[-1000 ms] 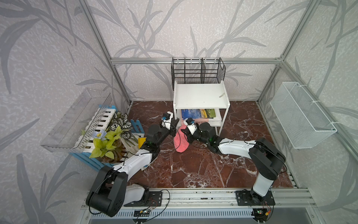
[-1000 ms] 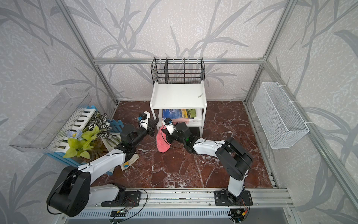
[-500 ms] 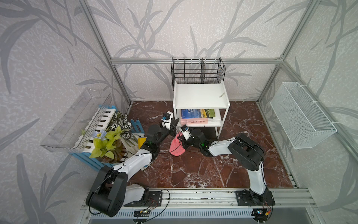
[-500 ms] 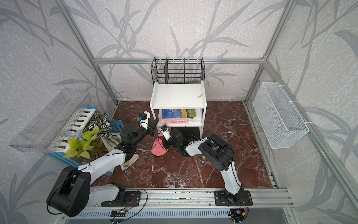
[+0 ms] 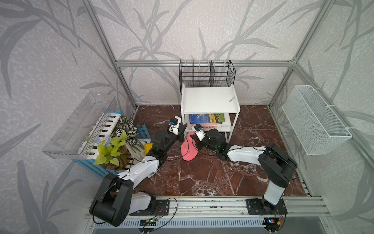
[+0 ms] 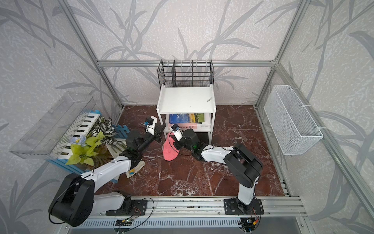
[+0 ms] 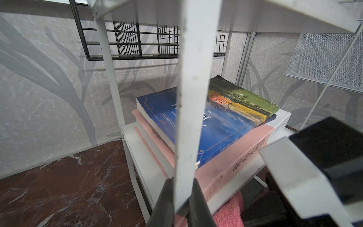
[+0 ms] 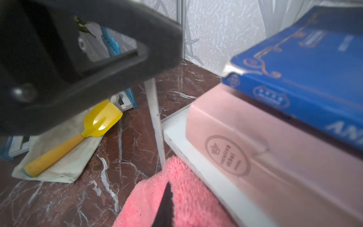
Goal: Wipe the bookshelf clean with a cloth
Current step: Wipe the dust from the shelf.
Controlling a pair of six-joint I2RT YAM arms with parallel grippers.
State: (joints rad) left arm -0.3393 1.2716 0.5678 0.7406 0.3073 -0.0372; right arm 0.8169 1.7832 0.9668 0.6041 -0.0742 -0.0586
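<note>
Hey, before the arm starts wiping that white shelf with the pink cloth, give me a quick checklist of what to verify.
1. Shelf steadied: ok, left gripper clamps the bookshelf by its front leg.
2. Cloth held: ok, right gripper pinches the cloth.
3. Cloth pressed against a surface: cannot tell.
4. Room to wipe the lower shelf: not ok, books cover it.
5. Debris off the top board: not ok, a small scrap lies there.
</note>
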